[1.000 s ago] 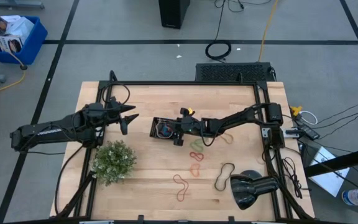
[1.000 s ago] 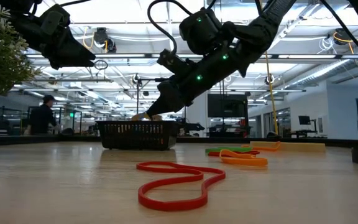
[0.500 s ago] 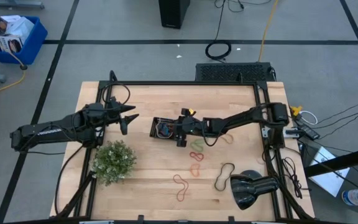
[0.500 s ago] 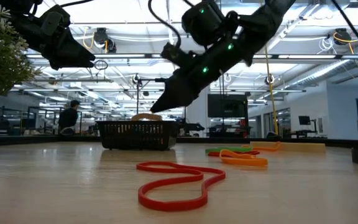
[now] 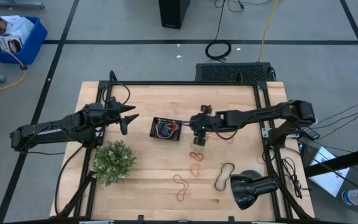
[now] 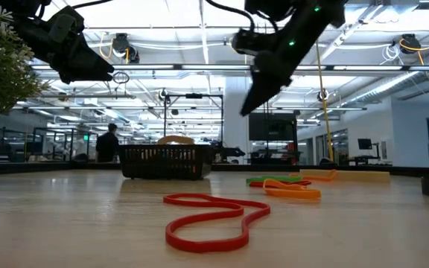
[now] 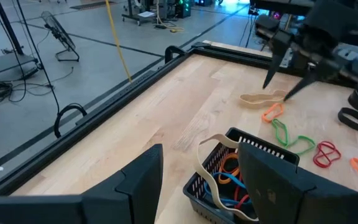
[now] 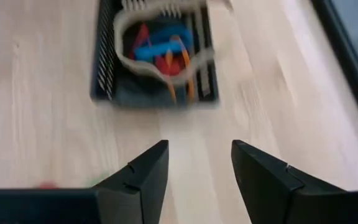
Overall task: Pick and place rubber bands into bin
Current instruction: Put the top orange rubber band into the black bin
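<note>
High view: right gripper (image 5: 199,132), jaws apart, beside bin (image 5: 166,129).

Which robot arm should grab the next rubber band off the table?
Probably the right. Its open gripper hangs empty just past the small black mesh bin, right above the loose green and red rubber bands. The left gripper waits on the bin's far side, near the green plant.

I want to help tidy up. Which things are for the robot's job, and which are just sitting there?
For the job:
- small black mesh bin
- thin coloured rubber bands
- open right gripper

Just sitting there:
- bushy green plant
- black desk lamp
</note>
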`<state>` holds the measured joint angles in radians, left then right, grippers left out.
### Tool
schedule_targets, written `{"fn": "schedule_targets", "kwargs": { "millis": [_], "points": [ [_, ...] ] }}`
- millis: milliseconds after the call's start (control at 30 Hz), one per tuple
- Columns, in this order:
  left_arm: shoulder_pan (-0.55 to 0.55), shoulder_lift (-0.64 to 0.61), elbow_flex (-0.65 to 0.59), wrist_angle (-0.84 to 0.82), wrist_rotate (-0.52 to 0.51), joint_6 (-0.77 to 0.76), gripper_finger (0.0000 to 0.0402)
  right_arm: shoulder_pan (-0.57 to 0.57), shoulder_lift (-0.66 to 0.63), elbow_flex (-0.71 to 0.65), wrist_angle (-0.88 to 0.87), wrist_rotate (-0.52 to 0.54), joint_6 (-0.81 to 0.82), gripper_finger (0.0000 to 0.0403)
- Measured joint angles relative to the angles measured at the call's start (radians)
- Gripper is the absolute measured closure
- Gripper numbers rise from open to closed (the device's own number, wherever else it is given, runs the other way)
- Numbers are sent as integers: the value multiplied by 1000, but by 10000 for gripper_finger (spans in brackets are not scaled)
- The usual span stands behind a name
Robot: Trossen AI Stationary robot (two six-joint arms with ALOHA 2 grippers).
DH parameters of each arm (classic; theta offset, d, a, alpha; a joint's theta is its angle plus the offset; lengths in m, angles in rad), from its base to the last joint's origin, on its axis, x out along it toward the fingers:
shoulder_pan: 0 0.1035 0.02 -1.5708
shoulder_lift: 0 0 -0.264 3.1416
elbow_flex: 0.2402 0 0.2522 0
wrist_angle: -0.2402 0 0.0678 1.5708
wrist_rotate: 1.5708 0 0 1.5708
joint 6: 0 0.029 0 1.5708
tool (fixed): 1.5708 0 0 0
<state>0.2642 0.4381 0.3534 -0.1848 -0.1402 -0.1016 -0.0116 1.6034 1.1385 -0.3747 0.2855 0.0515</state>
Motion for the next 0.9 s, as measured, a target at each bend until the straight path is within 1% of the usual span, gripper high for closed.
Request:
{"fn": "schedule_targets", "kwargs": {
  "millis": [67,167,233,333,533,633,767,900],
  "points": [
    [0,0,0,-1,0,0,185,0,-34,0,-104,0,72,234],
    [0,0,0,-1,0,0,185,0,-66,0,-215,0,110,234],
    [0,0,0,-3,0,0,185,8,-83,-14,-272,0,105,234],
    [0,0,0,-5,0,0,185,25,-101,-65,-306,-1,21,234],
    [0,0,0,-6,0,0,185,80,-113,-221,-314,-3,-115,234],
    [0,0,0,-6,0,0,185,123,-113,-274,-301,-2,-160,234],
    [0,0,0,-6,0,0,185,159,-114,-287,-259,4,-167,234],
    [0,0,0,-6,0,0,185,182,-114,-287,-238,33,-189,234]
  ]
}}
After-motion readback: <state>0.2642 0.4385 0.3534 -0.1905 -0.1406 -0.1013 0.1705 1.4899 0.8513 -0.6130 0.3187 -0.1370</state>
